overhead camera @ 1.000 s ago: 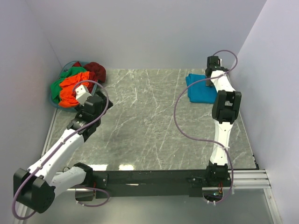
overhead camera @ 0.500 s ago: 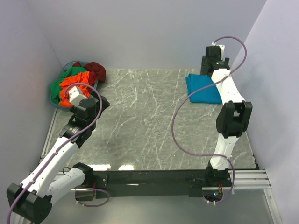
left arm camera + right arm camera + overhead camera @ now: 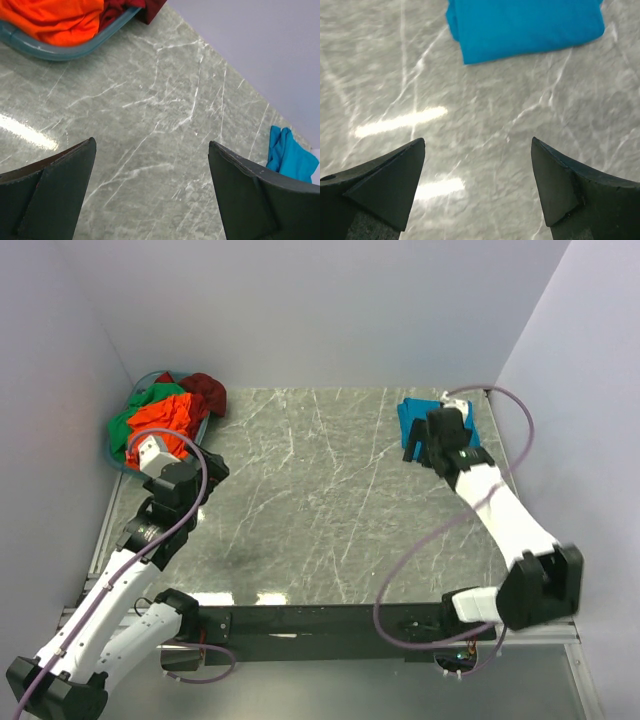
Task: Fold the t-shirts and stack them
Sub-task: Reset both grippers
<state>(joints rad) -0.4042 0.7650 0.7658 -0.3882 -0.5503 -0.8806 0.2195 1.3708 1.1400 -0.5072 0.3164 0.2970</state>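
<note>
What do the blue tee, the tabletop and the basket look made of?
Blue tee: soft matte knit, likely cotton; its folded edges are rounded and slightly puckered. Tabletop: grey marble look with white veins, polished, since it mirrors the lights; may be a printed laminate. Basket: smooth teal rim, probably plastic, with a slight sheen.

left pincer (image 3: 151,142) agape | orange tee (image 3: 55,20) in basket (image 3: 62,53) | teal tee (image 3: 291,157) far right

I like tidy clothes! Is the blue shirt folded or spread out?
Folded: the teal-blue t-shirt lies as a compact, straight-edged rectangle on the table.
</note>
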